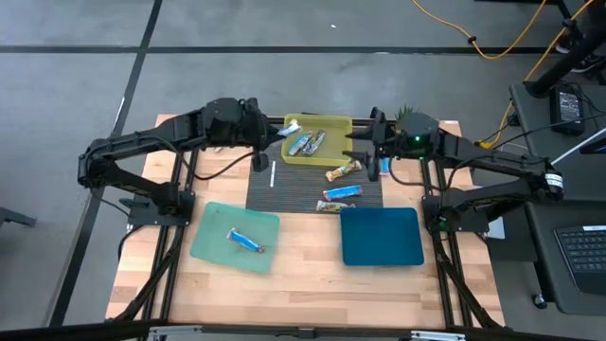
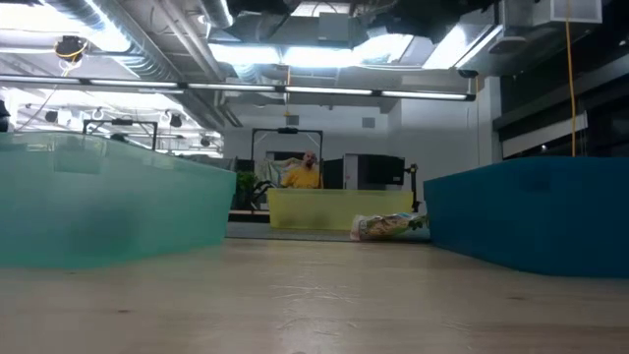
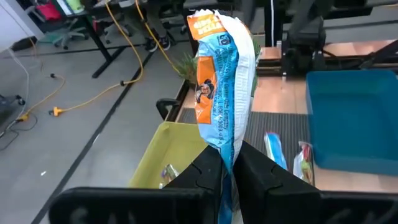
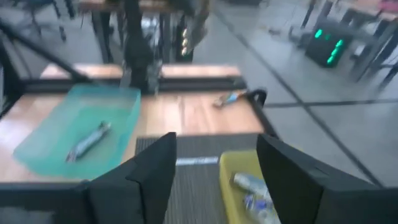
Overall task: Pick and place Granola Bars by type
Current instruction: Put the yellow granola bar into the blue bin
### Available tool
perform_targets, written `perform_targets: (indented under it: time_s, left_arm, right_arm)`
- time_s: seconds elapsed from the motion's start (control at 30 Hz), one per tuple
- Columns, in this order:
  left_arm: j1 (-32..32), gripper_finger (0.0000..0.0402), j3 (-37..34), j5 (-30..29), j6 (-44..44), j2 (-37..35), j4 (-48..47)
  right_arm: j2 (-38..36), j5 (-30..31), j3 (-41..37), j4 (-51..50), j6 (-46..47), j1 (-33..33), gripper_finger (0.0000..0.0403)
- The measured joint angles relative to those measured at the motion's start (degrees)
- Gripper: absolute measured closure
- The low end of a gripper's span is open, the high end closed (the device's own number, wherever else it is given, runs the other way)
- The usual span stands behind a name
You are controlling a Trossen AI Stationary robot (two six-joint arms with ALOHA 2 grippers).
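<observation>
Your left gripper (image 3: 227, 163) has its jaws pinched shut on a blue, orange and white wrapped granola bar (image 3: 222, 81), which stands up out of them. In the high view that gripper (image 1: 260, 150) hangs just off the near corner of the shallow yellow-green plastic tray (image 1: 333, 122), above the dark ribbed mat (image 1: 301, 194) on the wooden bench (image 1: 303, 275).

Your right gripper (image 4: 214, 163) has its jaws spread wide and empty. From above, it (image 1: 365, 150) sits at the opposite edge of the same tray. A few silvery-grey and blue wrapped bars (image 1: 308, 143) lie inside the tray, between your two sets of jaws.

Just beside the right jaws, a tan wrapped bar (image 1: 343, 171) lies on the mat. A blue and tan bar (image 1: 342, 193) and another tan one (image 1: 332, 206) lie farther out along the mat.

Well apart from the left jaws, the pale green translucent tray (image 1: 213, 225) holds one blue wrapped bar (image 1: 245, 241). The deep teal tray (image 1: 381, 237) sits across from it. A thin white stick (image 1: 273, 174) lies on the mat near the left jaws.
</observation>
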Motion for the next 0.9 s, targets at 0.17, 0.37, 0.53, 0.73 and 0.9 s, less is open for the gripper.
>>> perform_targets:
  time_s: [0.17, 0.37, 0.53, 0.73, 0.9]
  left_arm:
    - [-1.4, 0.0375, 0.0, -0.7, -0.4, 0.0, 0.6]
    - [-2.7, 0.0375, 0.0, -2.2, -0.3, 0.0, 4.6]
    - [-3.6, 0.0375, 0.0, -4.6, 0.1, 0.0, 8.2]
    - [-3.8, 0.0375, 0.0, -5.6, 0.6, 0.4, 11.4]
    - [-4.7, 0.0375, 0.0, -6.0, 2.0, 1.7, 12.1]
  right_arm:
    - [0.1, 0.0, 0.0, 4.5, 2.8, -1.9, 0.0102]
    - [3.3, -4.9, 0.0, 18.3, 3.6, -2.7, 0.0047]
    - [8.5, -9.6, 0.0, 32.3, 7.0, -2.7, 0.0045]
    - [14.5, -14.7, 4.5, 34.5, 9.0, -2.7, 0.0047]
    - [18.7, -15.7, 9.4, 34.2, 8.7, -2.7, 0.0047]
